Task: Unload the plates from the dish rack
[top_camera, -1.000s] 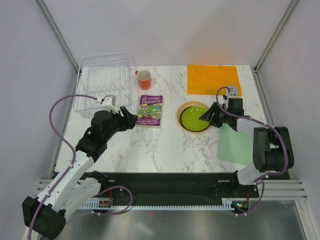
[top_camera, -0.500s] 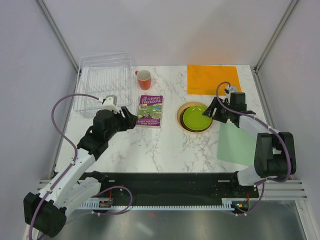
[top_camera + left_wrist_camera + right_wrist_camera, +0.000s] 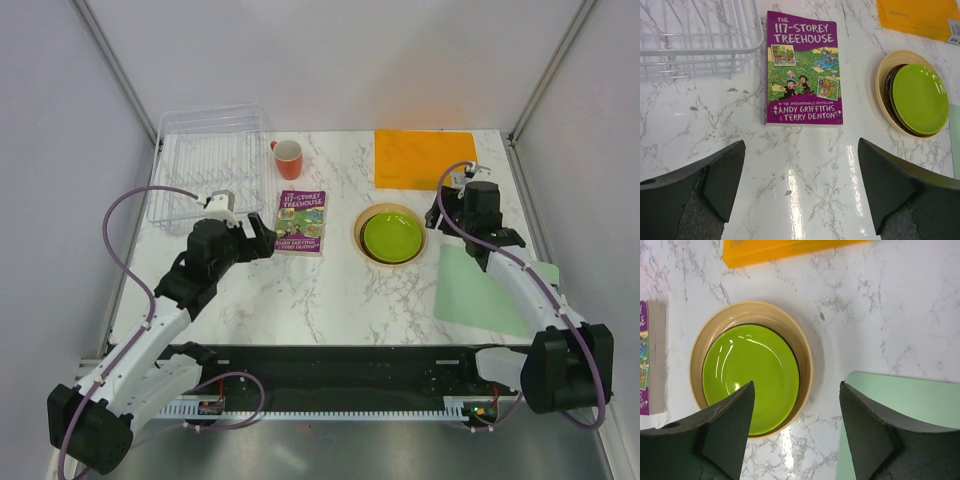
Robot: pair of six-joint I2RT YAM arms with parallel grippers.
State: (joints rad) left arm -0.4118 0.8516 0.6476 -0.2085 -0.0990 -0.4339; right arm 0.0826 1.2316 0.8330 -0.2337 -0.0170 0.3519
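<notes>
The plates stand stacked on the table right of centre. The lime-green plate (image 3: pixel 392 237) lies on top, inside the large pale-yellow plate (image 3: pixel 361 226), with a dark plate edge (image 3: pixel 888 90) between them. The stack also shows in the right wrist view, the green plate (image 3: pixel 750 377) within the yellow rim (image 3: pixel 806 357). The clear dish rack (image 3: pixel 210 160) at the back left holds no plates; its corner shows in the left wrist view (image 3: pixel 700 47). My left gripper (image 3: pixel 262 236) (image 3: pixel 801 150) is open over bare table near the book. My right gripper (image 3: pixel 441 214) (image 3: pixel 796 390) is open and empty, just right of the stack.
A purple book (image 3: pixel 301 221) (image 3: pixel 803 75) lies between the rack and the plates. An orange-red mug (image 3: pixel 289 158) stands behind it. An orange mat (image 3: pixel 425 158) lies at the back right and a pale green mat (image 3: pixel 490 290) at the front right.
My right gripper has let go of the lime-green plate and drawn back to the right. The plate now lies flat on the stack. The left arm has hardly moved.
</notes>
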